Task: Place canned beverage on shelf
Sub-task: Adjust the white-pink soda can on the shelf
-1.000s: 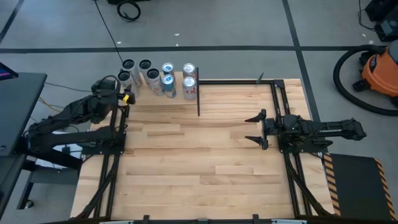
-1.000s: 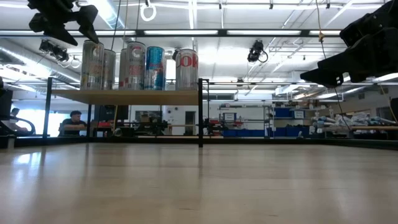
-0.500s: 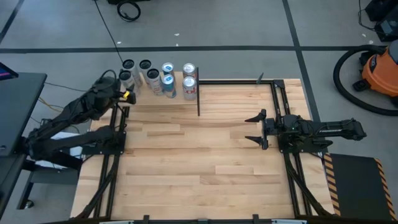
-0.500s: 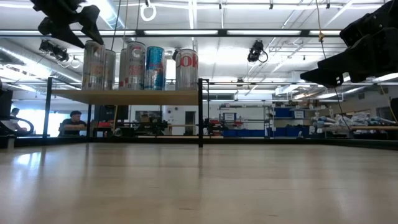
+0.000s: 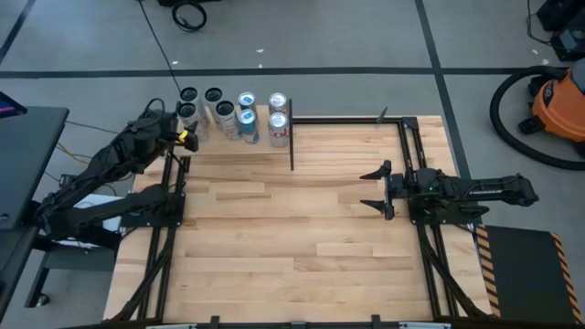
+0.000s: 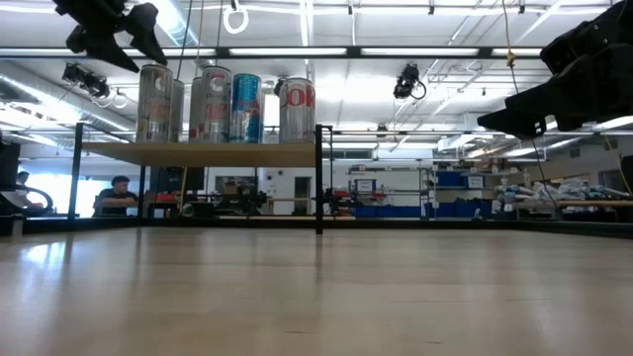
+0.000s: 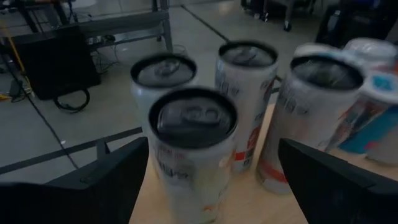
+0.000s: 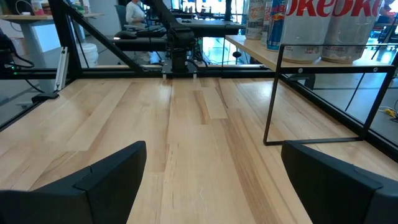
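Observation:
Several beverage cans (image 5: 234,111) stand upright on their bases on the pale-wood shelf (image 6: 198,153), at the table's far left. My left gripper (image 5: 179,137) is open and hangs near the leftmost cans, a little above their tops (image 6: 111,25). In the left wrist view its fingers (image 7: 106,180) stand on either side of the nearest silver can (image 7: 193,146), the left one touching it. My right gripper (image 5: 376,189) is open and empty above the table's right half.
The shelf's black metal post (image 5: 292,146) stands at its right end, and a black rod frame (image 8: 317,93) runs along the far edge toward the right. Bare planked tabletop (image 5: 292,238) lies between the arms. A person sits in the room behind (image 6: 117,195).
My left gripper has moved a little toward the table's far edge, closer to the leftmost cans, and has stayed open.

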Controlling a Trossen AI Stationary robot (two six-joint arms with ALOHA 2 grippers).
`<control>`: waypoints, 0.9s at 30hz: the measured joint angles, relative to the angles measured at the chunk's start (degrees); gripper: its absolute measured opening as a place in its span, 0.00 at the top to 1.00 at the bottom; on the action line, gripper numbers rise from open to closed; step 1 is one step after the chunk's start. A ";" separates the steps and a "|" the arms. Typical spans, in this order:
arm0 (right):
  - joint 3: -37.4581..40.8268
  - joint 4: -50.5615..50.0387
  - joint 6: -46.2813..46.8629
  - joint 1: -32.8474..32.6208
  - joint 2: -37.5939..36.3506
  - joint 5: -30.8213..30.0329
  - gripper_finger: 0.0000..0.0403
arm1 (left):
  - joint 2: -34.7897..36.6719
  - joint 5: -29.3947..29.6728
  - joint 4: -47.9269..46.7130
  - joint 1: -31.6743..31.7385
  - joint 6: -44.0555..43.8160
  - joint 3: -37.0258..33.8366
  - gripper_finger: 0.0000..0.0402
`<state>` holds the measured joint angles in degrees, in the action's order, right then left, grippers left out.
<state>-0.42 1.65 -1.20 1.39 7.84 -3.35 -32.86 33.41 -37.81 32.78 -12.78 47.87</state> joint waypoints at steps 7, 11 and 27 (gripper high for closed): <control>0.01 -0.01 0.01 0.00 0.00 0.01 0.05 | -0.09 -0.39 2.21 -4.85 0.02 2.98 0.10; -0.01 -0.02 0.01 0.00 0.00 -0.01 0.05 | -1.18 -0.37 4.60 -9.60 0.02 3.00 0.10; 0.01 0.00 0.01 0.00 0.01 0.01 0.05 | -13.97 -0.37 19.78 -17.20 1.33 3.04 0.10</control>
<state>-0.40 1.65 -1.19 1.39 7.85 -3.34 -46.83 33.03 -18.04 15.58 -11.45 50.91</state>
